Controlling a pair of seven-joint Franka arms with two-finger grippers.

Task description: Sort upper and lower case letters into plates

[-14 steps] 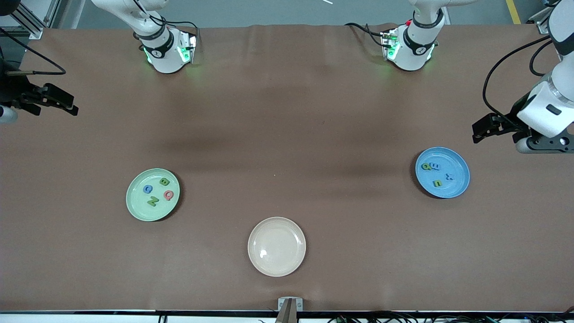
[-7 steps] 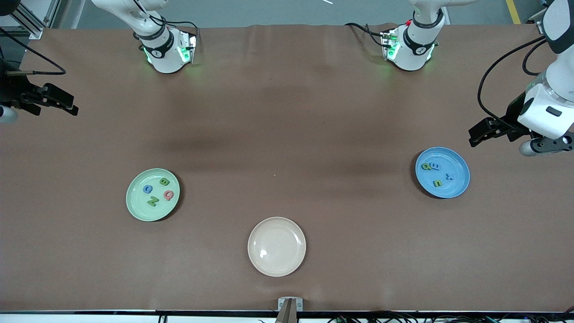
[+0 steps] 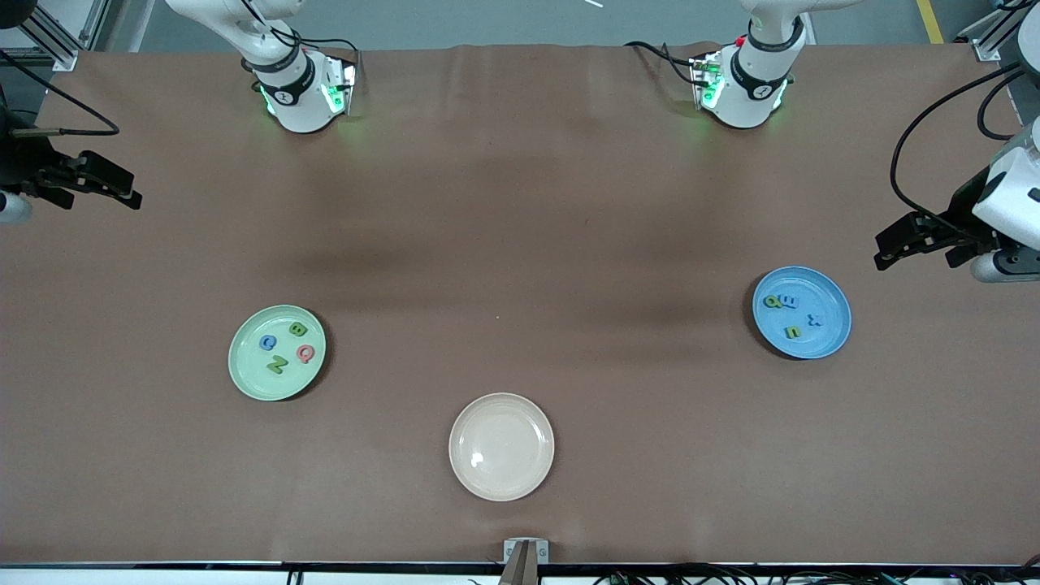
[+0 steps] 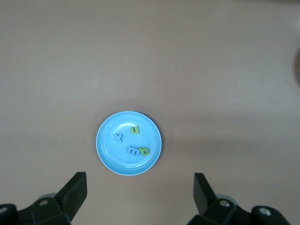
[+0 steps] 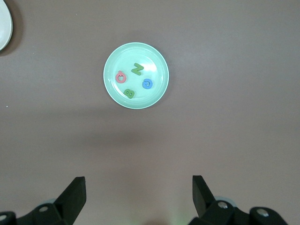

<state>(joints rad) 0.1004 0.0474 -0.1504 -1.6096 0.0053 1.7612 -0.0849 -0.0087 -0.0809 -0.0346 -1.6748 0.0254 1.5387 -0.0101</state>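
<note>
Front view took in the whole counter (image 3: 520,203): a mint plate (image 3: 277,353) toward the right arm's end, a blue plate (image 3: 802,312) toward the left arm's end, a cream plate (image 3: 501,446) near the front edge. The front and wrist views resolved the letters: four on mint (image 5: 135,77), four on blue (image 4: 131,143). Left pincer (image 3: 914,244) and right pincer (image 3: 93,185) hung released over the counter's two end edges.

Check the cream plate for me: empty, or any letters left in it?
Empty. The cream plate shows only a bare glossy bottom in the front view; four letters lie in the green plate and four in the blue plate.
</note>
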